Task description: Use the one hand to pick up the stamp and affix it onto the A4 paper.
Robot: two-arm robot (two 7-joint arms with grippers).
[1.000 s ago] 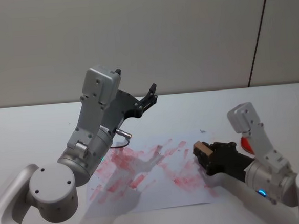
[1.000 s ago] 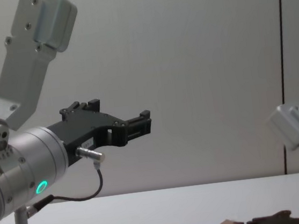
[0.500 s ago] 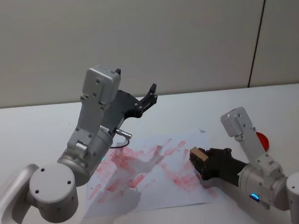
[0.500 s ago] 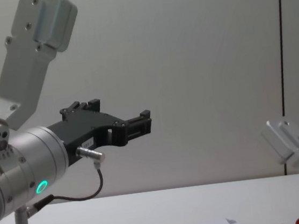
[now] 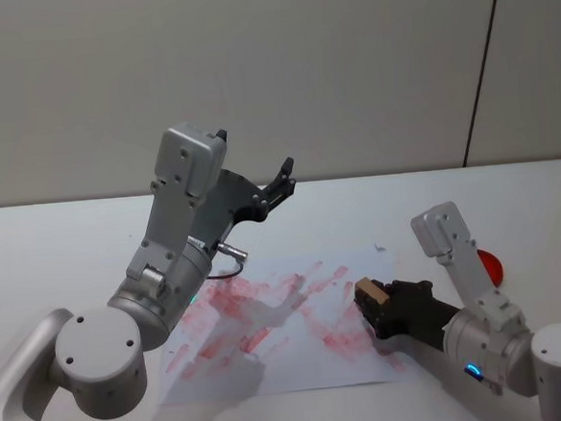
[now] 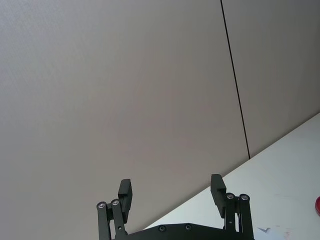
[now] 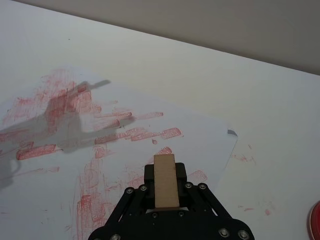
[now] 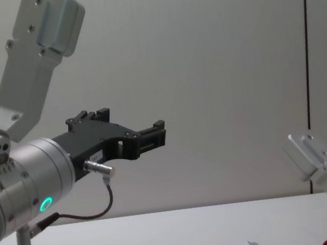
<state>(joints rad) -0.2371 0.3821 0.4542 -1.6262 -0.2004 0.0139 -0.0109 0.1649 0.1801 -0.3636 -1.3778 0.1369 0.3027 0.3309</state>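
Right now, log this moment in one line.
right pincer shut on stamp | over A4 paper, contact unclear | left pincer open, raised, idle

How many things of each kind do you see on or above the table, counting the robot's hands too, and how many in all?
hands: 2, left hand open, right hand shut on the stamp
stamp: 1
A4 paper: 1
red round piece: 1
total: 5

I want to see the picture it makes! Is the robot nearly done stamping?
Picking up looks done: the right gripper is shut on the stamp. Now it holds the stamp low over the A4 paper, among red marks. Left to do: press it down; whether it touches yet is hard to tell. The left gripper hangs open, up high.
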